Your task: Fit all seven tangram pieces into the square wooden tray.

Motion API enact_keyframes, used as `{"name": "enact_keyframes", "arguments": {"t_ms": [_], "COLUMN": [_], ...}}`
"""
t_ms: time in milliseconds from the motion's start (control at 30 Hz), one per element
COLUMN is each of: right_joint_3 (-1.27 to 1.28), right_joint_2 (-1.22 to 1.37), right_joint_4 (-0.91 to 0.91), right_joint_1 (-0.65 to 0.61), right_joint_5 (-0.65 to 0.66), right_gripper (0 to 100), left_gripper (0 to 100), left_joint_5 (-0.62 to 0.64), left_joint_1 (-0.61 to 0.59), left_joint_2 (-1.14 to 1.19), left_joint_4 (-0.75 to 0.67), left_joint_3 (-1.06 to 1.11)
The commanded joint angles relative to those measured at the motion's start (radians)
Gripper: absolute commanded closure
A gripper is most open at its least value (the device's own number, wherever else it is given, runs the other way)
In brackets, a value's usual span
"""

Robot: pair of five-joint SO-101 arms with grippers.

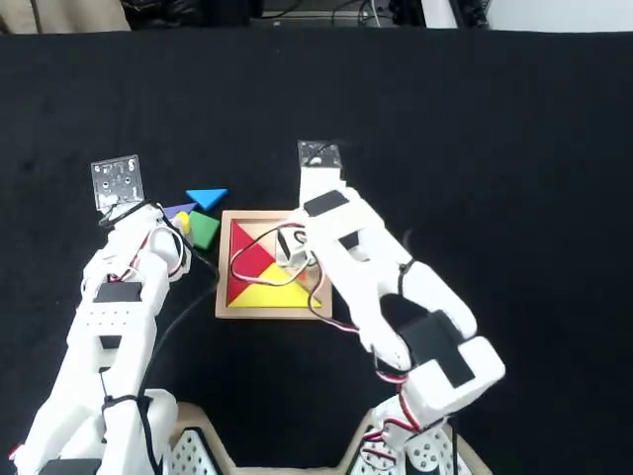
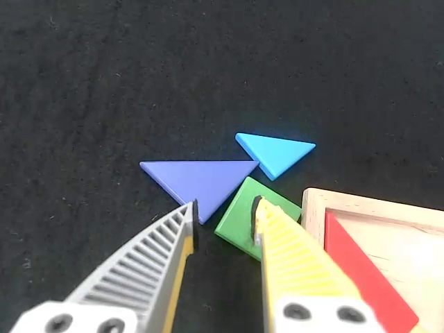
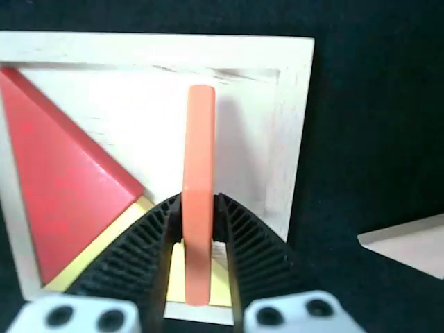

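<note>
Black surface [image 1: 475,148] all around, and from above the square wooden tray [image 1: 272,313] sits centre, with a red triangle [image 1: 247,259] and a yellow triangle [image 1: 267,295] lying inside. Just left of it cluster the cyan triangle [image 1: 207,199], purple triangle [image 1: 179,210] and green square [image 1: 205,232].

Over to the left wrist view: the left hand [image 2: 225,208] is partly open, one finger above the purple triangle's near tip, the other above the green square, holding nothing.

Right wrist view: the right hand [image 3: 199,208] is clamped tight on an orange piece [image 3: 199,139], which stands on edge over the tray's bare wood.
</note>
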Motion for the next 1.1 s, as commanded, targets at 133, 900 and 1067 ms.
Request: {"name": "enact_keyframes", "arguments": {"t_ms": [133,900,1067], "right_joint_3": [-0.062,-0.332,-0.337], "right_joint_2": [0.048,0.045,0.042], "right_joint_4": [0.034,0.345,0.345], "right_joint_1": [-0.011,-0.008,-0.008], "right_joint_5": [-0.009,0.074,0.083], "right_gripper": [89.0,83.2,83.2], "left_gripper": [85,85,85], "left_joint_5": [0.005,0.005,0.005], "left_joint_1": [0.008,0.015,0.015], "left_joint_2": [-0.009,-0.005,-0.005], "left_joint_4": [-0.017,-0.018,-0.018], "left_joint_3": [-0.007,-0.008,-0.010]}}
